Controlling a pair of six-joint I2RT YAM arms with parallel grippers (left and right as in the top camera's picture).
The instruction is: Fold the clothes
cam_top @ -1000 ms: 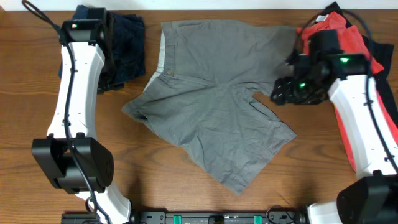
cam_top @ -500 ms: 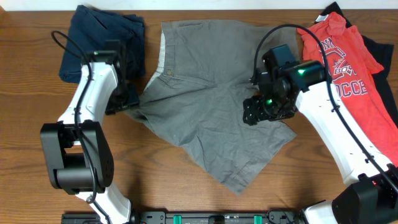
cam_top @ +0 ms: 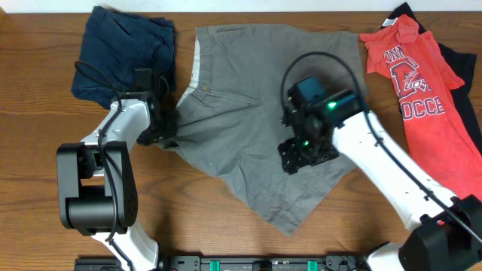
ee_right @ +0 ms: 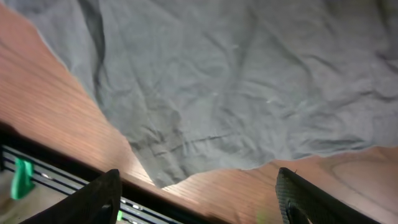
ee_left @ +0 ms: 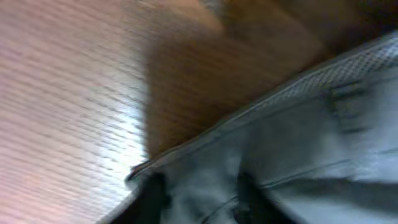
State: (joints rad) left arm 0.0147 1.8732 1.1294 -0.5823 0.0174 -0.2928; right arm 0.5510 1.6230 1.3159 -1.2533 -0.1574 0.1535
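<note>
Flatly, grey-khaki shorts (cam_top: 241,113) lie waistband left, legs pointing right.

left fingers (ee_left: 152,196) moved onto grey shorts (cam_top: 248,98) waistband, right fingers (ee_right: 305,199) above shorts

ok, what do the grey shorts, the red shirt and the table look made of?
Grey shorts: matte woven cloth, probably cotton twill; creases, stitched seams. Red shirt: thin soft knit, seemingly; white printed lettering. Table: wood grain with slight sheen, solid or laminate unclear.
</note>
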